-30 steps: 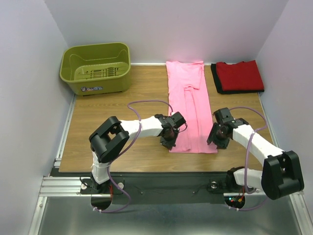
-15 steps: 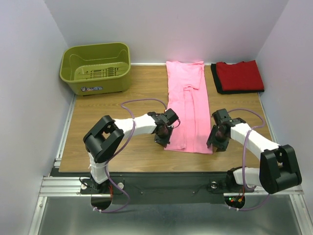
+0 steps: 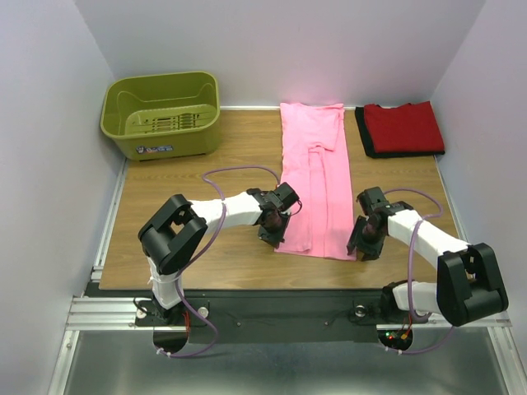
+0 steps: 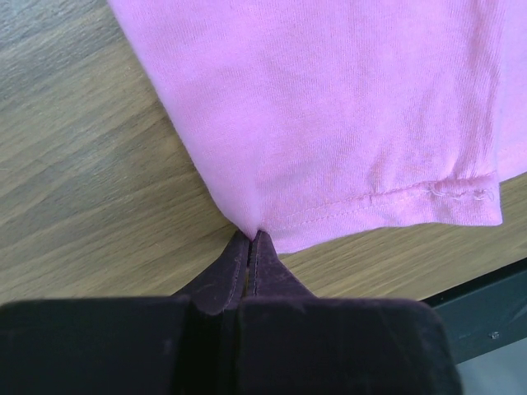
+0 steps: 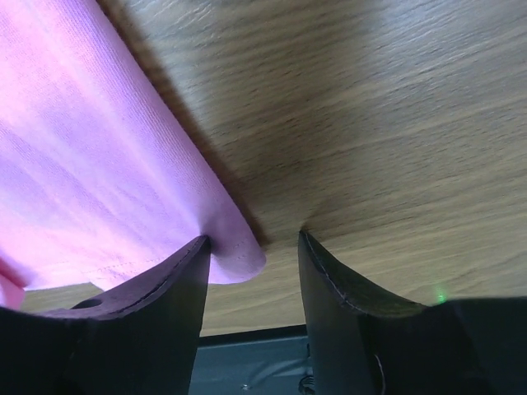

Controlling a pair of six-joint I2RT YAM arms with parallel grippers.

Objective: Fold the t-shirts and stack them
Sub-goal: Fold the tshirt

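The pink t-shirt (image 3: 317, 177) lies as a long narrow strip down the middle of the table. My left gripper (image 3: 273, 236) is shut on its near left corner (image 4: 257, 229), pinching the hem edge. My right gripper (image 3: 360, 249) is open at the near right corner (image 5: 239, 259); the left finger (image 5: 156, 304) touches the cloth and the right finger (image 5: 346, 296) rests on bare wood. The red t-shirt (image 3: 403, 127) lies folded at the back right on a black one (image 3: 363, 136) that shows only as an edge.
An olive-green plastic basket (image 3: 161, 113) stands at the back left. The table's near edge (image 3: 272, 284) runs just in front of both grippers, with the metal frame (image 5: 247, 362) below it. Walls close in on the left, right and back.
The left gripper has pulled the shirt's near left corner a little left and back. The right gripper has shifted slightly nearer and toward the shirt's near right corner. The near hem now sits farther left.
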